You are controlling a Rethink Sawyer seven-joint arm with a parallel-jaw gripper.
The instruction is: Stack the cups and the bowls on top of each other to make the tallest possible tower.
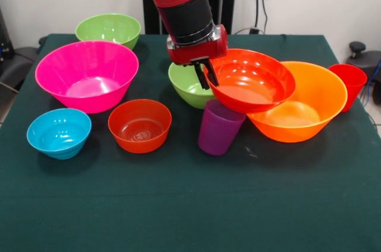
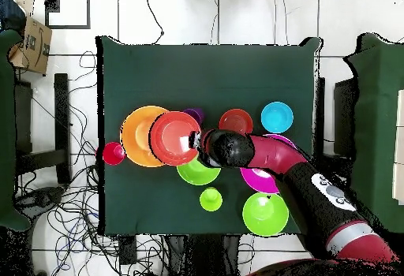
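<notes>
My gripper (image 1: pixel 208 81) is shut on the near-left rim of the medium red-orange bowl (image 1: pixel 253 82) and holds it tilted above the table, overlapping the large orange bowl (image 1: pixel 309 112). In the overhead view the gripper (image 2: pixel 196 141) holds the red-orange bowl (image 2: pixel 175 137) partly over the large orange bowl (image 2: pixel 136 135). The purple cup (image 1: pixel 219 128) stands just below the held bowl. A lime green bowl (image 1: pixel 186 87) sits behind the gripper. The red cup (image 1: pixel 349 82) stands at the far right. The lime green cup (image 2: pixel 211 199) shows only in the overhead view.
The large pink bowl (image 1: pixel 86 73), the small blue bowl (image 1: pixel 58 133) and the small orange-red bowl (image 1: pixel 140 124) sit at the left. A second lime green bowl (image 1: pixel 108 28) is at the back left. The table (image 1: pixel 190 204) has a dark green cloth.
</notes>
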